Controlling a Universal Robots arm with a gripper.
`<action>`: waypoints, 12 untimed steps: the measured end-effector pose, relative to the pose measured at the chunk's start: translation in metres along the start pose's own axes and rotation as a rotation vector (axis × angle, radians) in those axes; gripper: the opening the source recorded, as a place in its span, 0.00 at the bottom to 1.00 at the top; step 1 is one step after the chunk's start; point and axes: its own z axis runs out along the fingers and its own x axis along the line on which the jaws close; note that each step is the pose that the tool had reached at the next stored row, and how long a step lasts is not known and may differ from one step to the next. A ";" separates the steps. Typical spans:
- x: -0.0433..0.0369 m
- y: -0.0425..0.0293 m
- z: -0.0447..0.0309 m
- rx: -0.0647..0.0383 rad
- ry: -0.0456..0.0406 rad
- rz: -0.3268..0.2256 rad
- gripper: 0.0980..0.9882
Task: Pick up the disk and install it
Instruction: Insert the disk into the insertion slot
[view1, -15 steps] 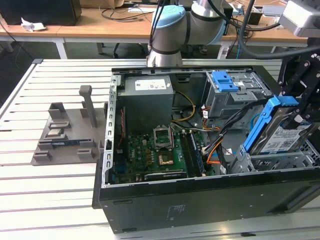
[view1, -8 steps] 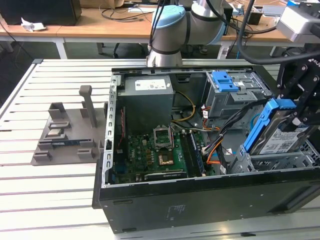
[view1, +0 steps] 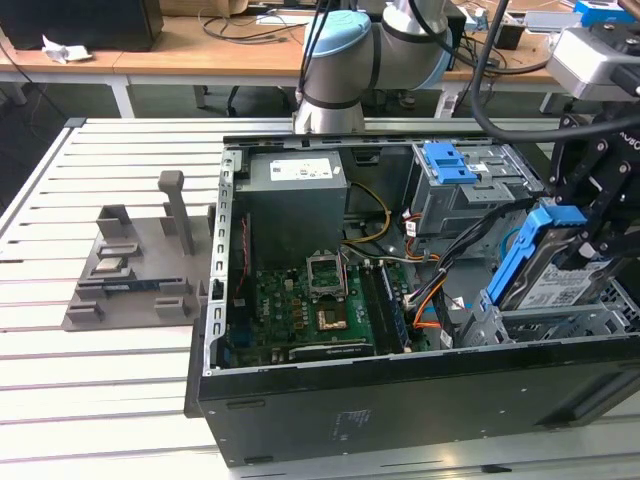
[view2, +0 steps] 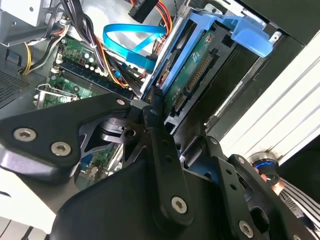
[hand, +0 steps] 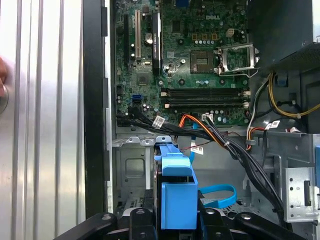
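I saw the gripper (hand: 176, 221) clamped on the disk (view1: 558, 283), its fingers (hand: 145, 222) closed against both flat faces. The disk hung tilted above the drive bay (view1: 540, 326), at the end of the computer case (view1: 400, 400) on the exterior view's right.

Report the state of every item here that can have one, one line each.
silver rectangular disk in blue plastic rails: gripped, tilted, above the grey metal drive bay, not seated.
black end effector: shut on the disk's flat faces.
black desktop computer case: lying on its side, side panel off.
metal processor socket on the green motherboard: retention frame swung open.
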 end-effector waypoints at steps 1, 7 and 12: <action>0.0000 0.0000 0.0004 0.000 0.0000 0.000 0.30; 0.0000 -0.0001 0.0009 0.000 -0.0001 0.000 0.32; 0.0000 -0.0001 0.0012 0.000 -0.0001 0.000 0.39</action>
